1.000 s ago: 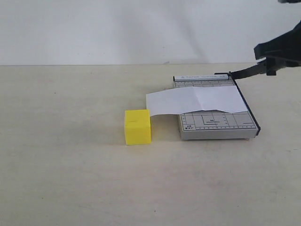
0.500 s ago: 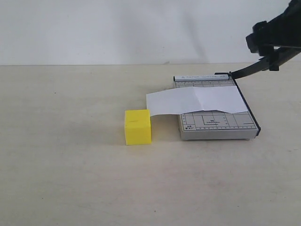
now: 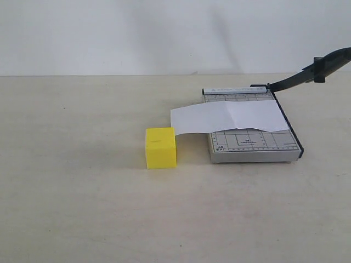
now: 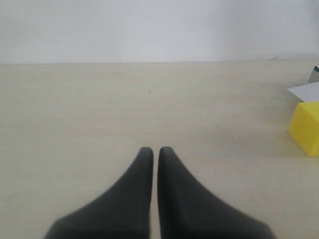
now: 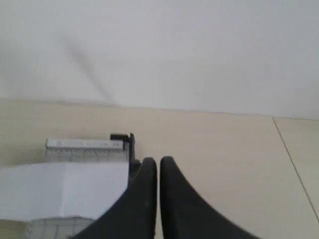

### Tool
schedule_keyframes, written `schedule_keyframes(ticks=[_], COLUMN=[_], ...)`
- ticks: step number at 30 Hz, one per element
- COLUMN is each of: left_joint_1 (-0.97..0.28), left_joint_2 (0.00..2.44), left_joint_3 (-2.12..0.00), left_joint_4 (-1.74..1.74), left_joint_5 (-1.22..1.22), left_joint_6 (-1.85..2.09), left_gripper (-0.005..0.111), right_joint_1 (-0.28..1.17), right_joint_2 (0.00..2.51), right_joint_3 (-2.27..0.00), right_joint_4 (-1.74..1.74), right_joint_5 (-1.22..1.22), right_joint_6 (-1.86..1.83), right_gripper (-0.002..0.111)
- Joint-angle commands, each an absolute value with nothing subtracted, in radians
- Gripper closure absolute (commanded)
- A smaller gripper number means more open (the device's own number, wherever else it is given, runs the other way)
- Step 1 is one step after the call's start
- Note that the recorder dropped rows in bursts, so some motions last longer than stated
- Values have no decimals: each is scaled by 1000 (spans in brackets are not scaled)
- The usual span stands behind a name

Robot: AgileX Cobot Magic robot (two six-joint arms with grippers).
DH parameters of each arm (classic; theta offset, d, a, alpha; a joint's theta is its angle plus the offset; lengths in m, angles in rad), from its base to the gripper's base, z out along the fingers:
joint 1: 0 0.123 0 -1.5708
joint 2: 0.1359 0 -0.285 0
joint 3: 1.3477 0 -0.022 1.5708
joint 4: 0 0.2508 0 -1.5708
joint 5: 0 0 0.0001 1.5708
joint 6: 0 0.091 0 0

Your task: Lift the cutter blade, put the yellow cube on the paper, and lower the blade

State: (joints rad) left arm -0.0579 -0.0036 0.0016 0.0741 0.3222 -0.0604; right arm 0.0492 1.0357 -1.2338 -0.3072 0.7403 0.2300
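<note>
1. One yellow cube: plain, square-faced, on the desk, ahead of the left tool, apart.
2. One white paper: creased rectangle across grey gridded board, just ahead of the right tool.
3. One cutter blade: thin black lever, tilted up; seemingly beside right tool.
4. Two tools: black, tapered, each pressed together, empty.

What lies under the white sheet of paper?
The grey cutter board sits under most of the paper. The sheet's left end sticks out past the board, over the table. The grid markings beneath the sheet are covered and cannot be seen.
</note>
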Motion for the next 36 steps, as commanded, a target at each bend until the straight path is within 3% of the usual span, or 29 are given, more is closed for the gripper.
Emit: schedule_keyframes(ticks=[1,7,14,21,27,36], left_joint_1=[-63,-63,-63,-63,-63,-63], left_joint_2=[0,0,0,0,0,0], left_joint_3=[0,0,0,0,0,0], left_joint_4=[67,158,319,344,-71,-405], left_joint_5=[314,314,314,298,205,95], left_joint_6=[-59,-59,-59,-42,-237,-240], left_gripper=[102,102,102,102,102,102], right_joint_1=[49,49,49,49,49,49], right_joint_2=[776,492,567,749,907,1009], right_joint_3=[-999,-517,-173,-134,-134,-119], right_joint_4=[-315,-324,-324,-324,-324,-322], right_joint_5=[385,32,-73,-86,-128,-297], right_joint_6=[335,323,303,198,200,200], right_gripper=[106,106,106,106,106,106])
